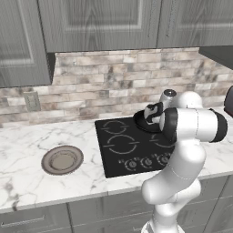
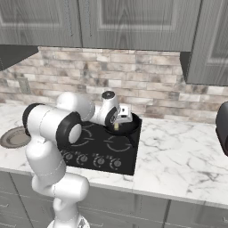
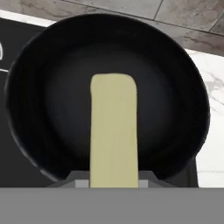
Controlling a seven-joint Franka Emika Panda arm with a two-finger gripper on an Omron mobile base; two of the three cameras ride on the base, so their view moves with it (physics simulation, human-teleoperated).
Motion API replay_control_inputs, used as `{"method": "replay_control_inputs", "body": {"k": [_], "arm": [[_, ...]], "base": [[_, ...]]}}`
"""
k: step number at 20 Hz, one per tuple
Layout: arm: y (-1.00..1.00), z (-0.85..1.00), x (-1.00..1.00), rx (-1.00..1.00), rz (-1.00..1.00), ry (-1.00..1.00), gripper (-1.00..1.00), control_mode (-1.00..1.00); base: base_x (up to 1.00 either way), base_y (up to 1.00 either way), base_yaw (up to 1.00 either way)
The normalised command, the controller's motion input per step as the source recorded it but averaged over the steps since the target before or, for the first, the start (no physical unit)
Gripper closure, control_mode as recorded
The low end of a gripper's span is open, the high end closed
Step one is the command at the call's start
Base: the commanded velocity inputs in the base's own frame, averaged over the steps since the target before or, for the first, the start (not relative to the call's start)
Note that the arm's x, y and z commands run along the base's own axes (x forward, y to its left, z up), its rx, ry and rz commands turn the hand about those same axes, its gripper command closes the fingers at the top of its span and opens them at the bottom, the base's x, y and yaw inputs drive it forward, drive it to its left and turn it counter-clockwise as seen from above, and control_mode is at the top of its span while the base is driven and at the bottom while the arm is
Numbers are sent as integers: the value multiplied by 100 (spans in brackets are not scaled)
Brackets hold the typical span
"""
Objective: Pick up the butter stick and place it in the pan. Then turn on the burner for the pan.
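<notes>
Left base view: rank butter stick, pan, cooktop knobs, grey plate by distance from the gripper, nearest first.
1. butter stick: held in the gripper, above the pan.
2. pan: directly below, back right of the cooktop.
3. cooktop knobs: front edge, toward the robot.
4. grey plate: far left on the counter.

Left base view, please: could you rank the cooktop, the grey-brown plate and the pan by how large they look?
1. cooktop
2. grey-brown plate
3. pan, though the arm covers much of it and it sits farther back, so this rank is unsure.
</notes>
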Motion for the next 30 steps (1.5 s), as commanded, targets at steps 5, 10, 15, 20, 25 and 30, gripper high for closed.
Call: {"method": "replay_control_inputs", "body": {"k": [5,10,15,20,25,30], "arm": [[-1,-18,12,0,0,0,100,-100],[0,-19,13,0,0,0,100,-100],[0,-8,14,0,1,2,-100,-100],[-4,0,8,1,2,0,-100,-100],[-4,0,0,1,2,0,-100,-100],[1,25,-26,0,0,-2,-100,-100]], "base": [[0,0,0],[0,0,0],[0,0,0],[0,0,0],[0,0,0],[0,0,0]]}}
